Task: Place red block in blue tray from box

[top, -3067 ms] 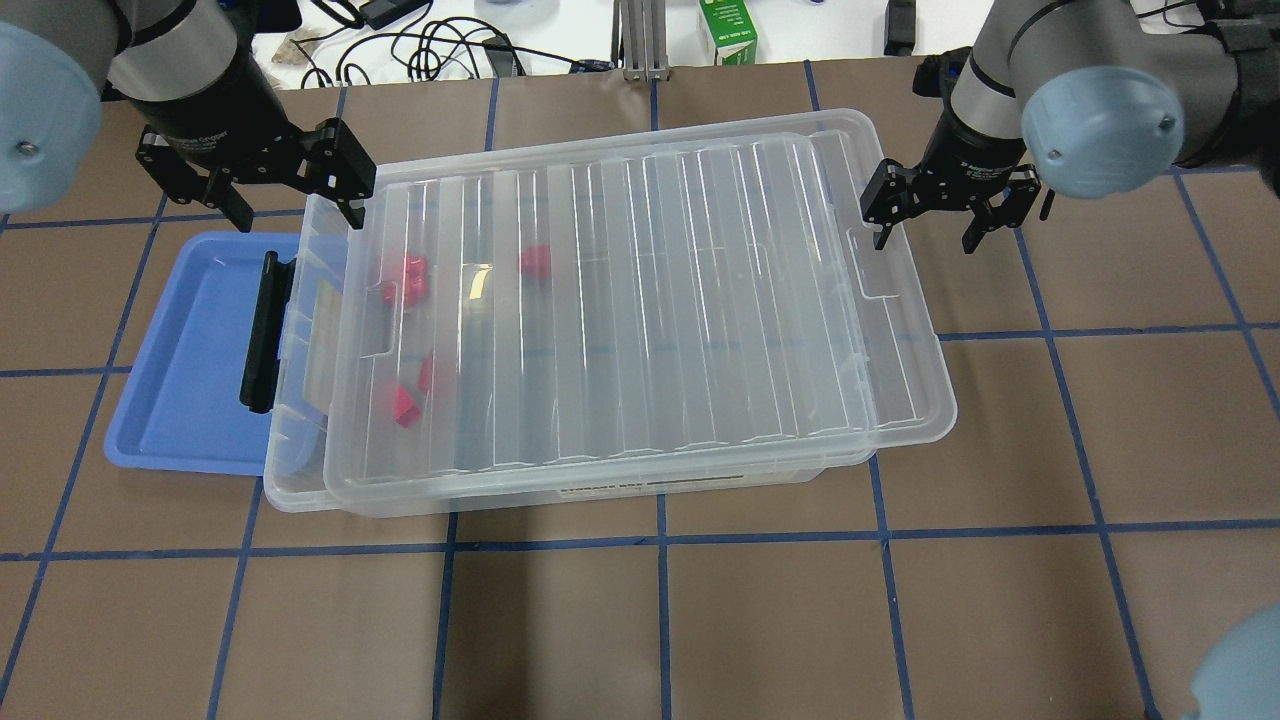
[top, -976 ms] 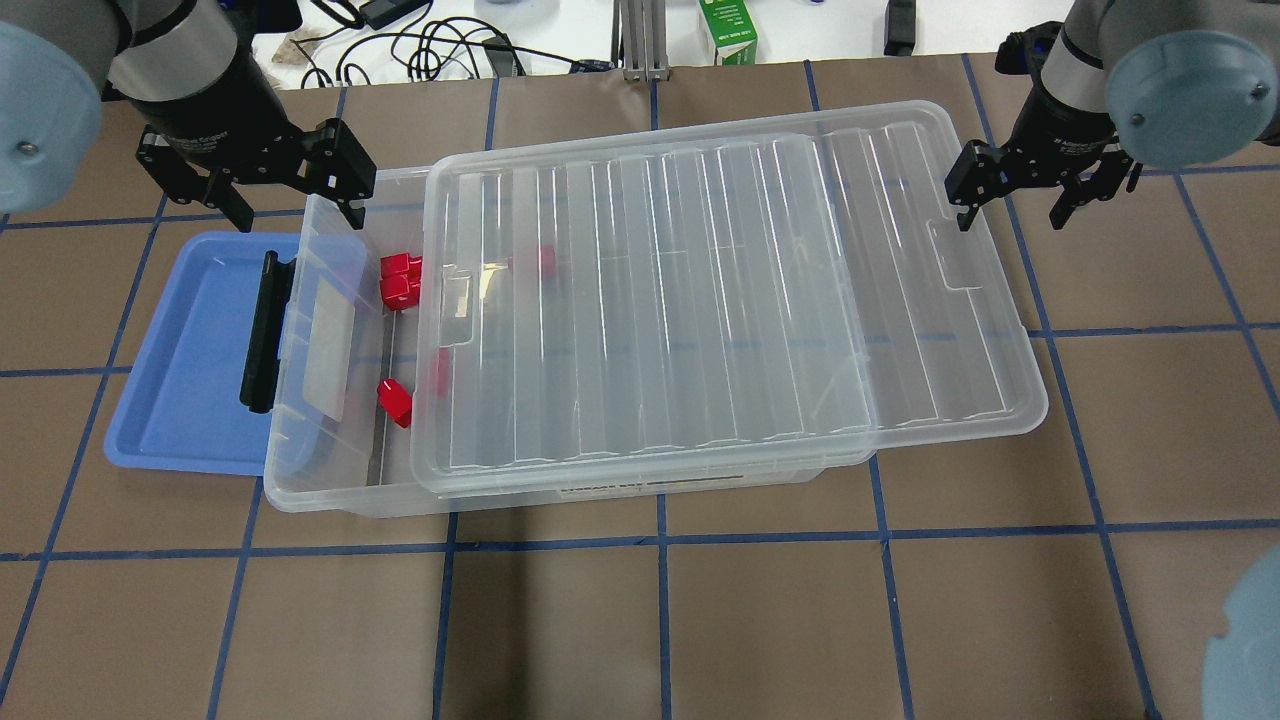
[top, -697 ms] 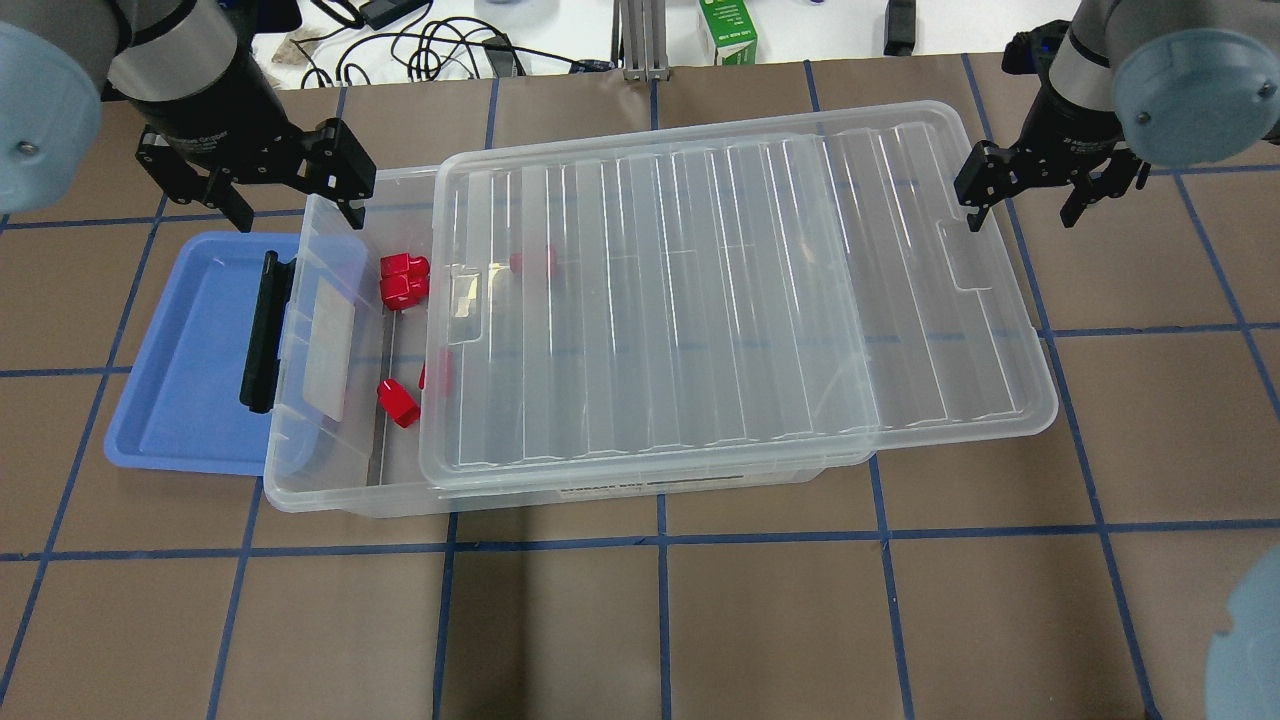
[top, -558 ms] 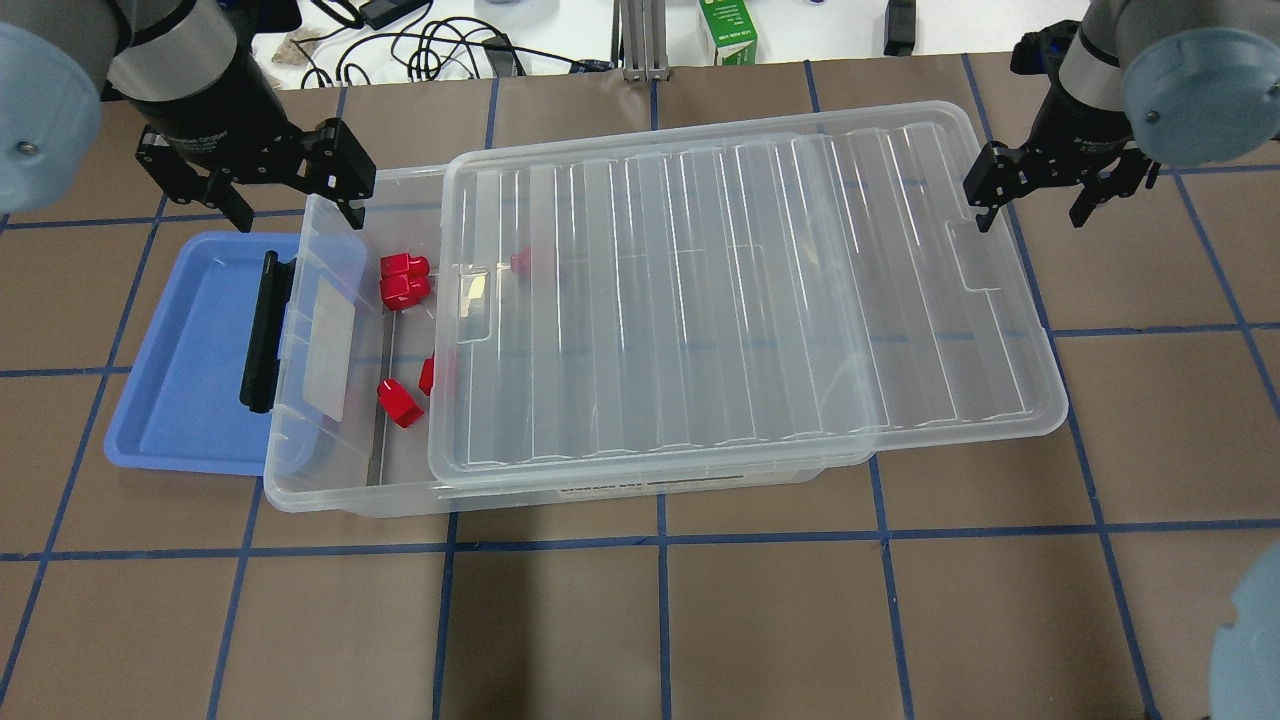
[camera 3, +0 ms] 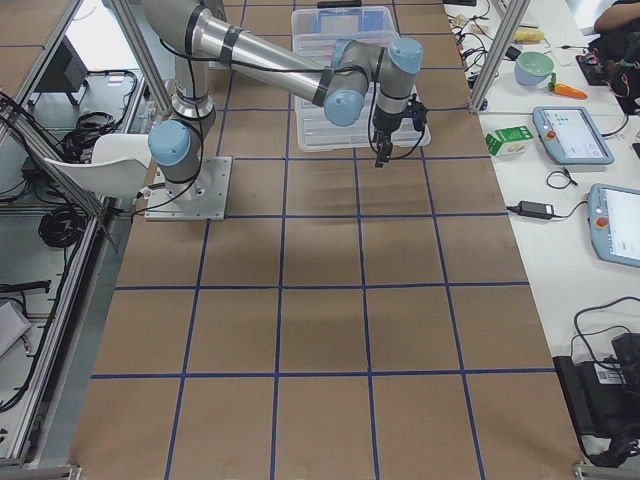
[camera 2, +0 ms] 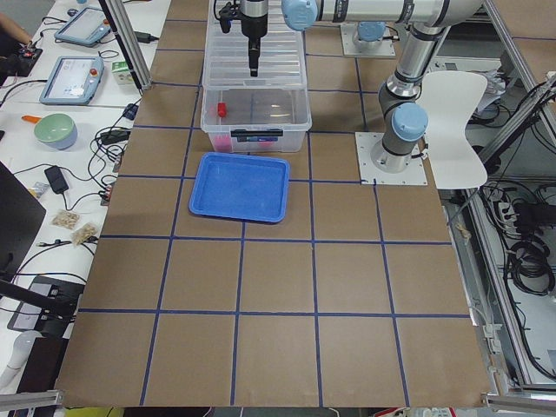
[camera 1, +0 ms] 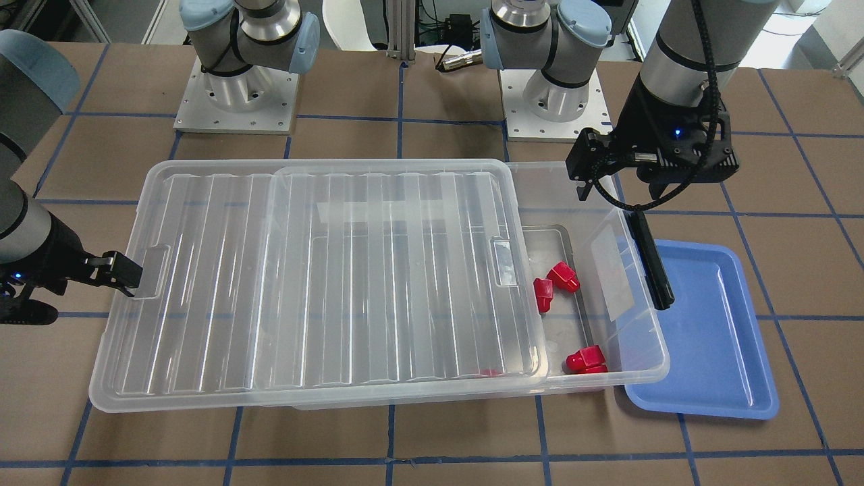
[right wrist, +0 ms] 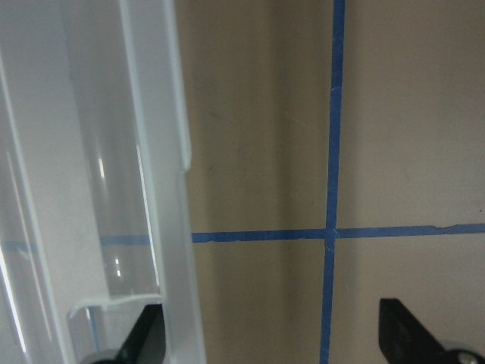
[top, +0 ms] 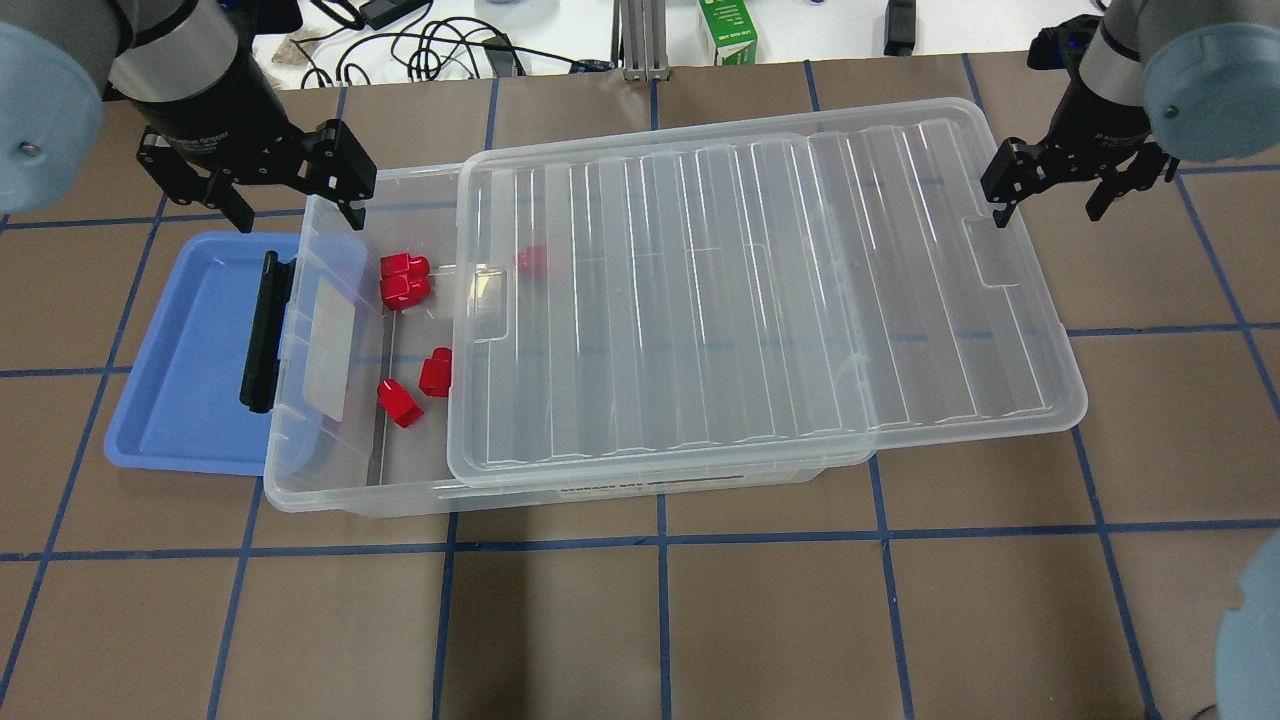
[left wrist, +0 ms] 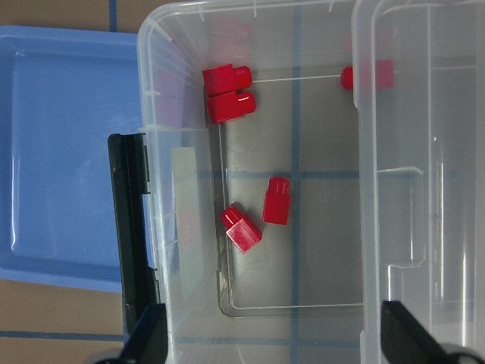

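Note:
The clear box sits mid-table with its ribbed lid slid off toward the right, so its left end is uncovered. Several red blocks lie there: two side by side, two nearer the front, and one under the lid. The left wrist view shows them too. The blue tray lies empty, partly under the box's left end. My left gripper is open above the box's far left corner. My right gripper is open, with one finger at the lid's right edge.
A black latch handle hangs on the box's left end over the tray. Cables and a green carton lie beyond the table's far edge. Brown table with blue tape lines lies in front of the box.
The lid has slid further right together with my right gripper, which uncovers more red blocks at the box's left end. My left gripper has not moved.

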